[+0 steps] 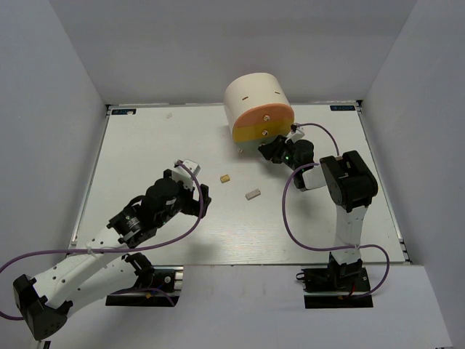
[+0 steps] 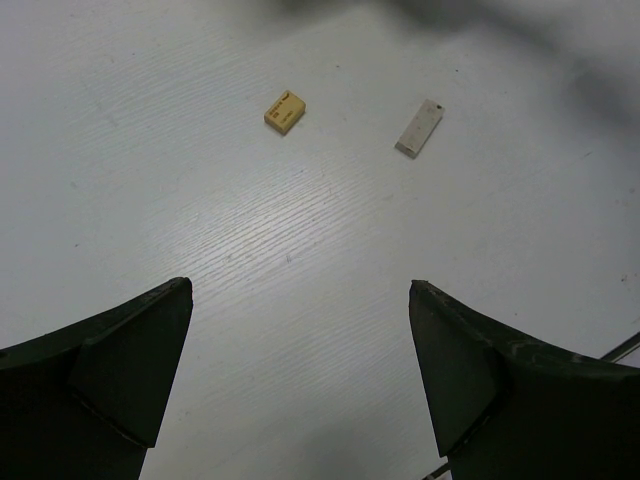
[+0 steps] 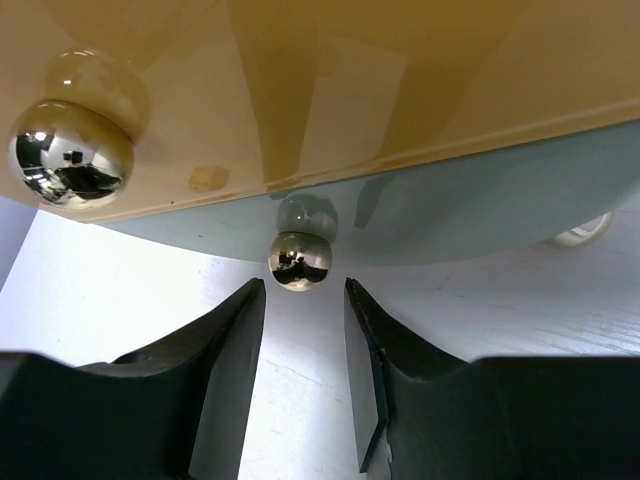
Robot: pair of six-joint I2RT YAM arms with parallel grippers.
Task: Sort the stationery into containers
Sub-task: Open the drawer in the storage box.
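Observation:
The cream organiser stands at the back with its salmon and yellow drawers facing me. My right gripper is open at its base. In the right wrist view the gripper has its jaws a little apart, just short of the shiny knob of the grey-green bottom drawer, not touching it. A tan eraser and a grey eraser lie mid-table. My left gripper is open and empty, short of both erasers. No highlighters or pens are in view.
The yellow drawer's knob shows up left of the right gripper. A purple cable loops from the right arm over the table. White walls close in the table on three sides.

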